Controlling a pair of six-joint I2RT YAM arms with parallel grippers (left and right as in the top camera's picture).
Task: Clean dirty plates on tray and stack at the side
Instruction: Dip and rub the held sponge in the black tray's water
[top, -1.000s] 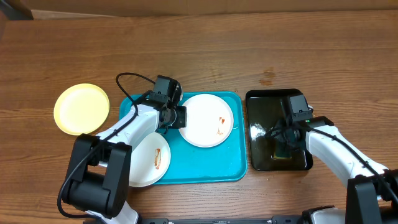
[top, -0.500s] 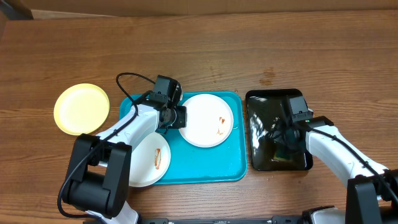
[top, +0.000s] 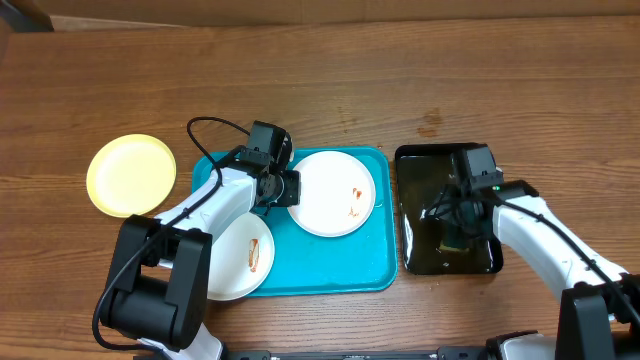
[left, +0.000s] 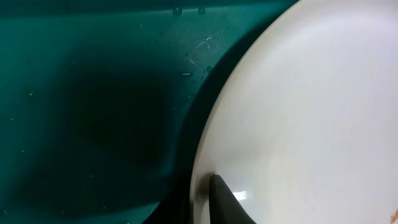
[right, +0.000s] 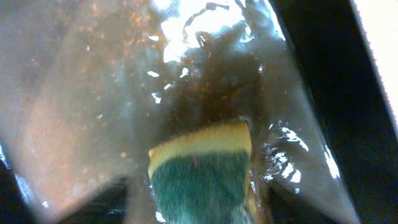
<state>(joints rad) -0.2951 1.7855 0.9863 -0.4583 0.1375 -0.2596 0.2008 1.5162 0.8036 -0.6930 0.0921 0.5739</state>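
Note:
A white plate (top: 335, 192) with reddish smears lies on the turquoise tray (top: 340, 265). My left gripper (top: 290, 188) is shut on its left rim; in the left wrist view one dark finger (left: 227, 202) rests on top of the plate (left: 311, 112), just inside its edge. A second smeared white plate (top: 240, 258) sits at the tray's front left corner, partly under my left arm. A pale yellow plate (top: 131, 175) lies on the bare wood to the left of the tray. My right gripper (top: 455, 225) stands open over a sponge in the black tray.
The glossy black tray (top: 420, 170) to the right of the turquoise one holds murky water. A yellow and green sponge (right: 202, 168) lies in it between my right fingers. A black cable (top: 205, 125) loops behind my left arm.
My right gripper has opened around the sponge, which now lies loose in the black tray, and its wrist has shifted slightly back. My left gripper and the plates have not moved.

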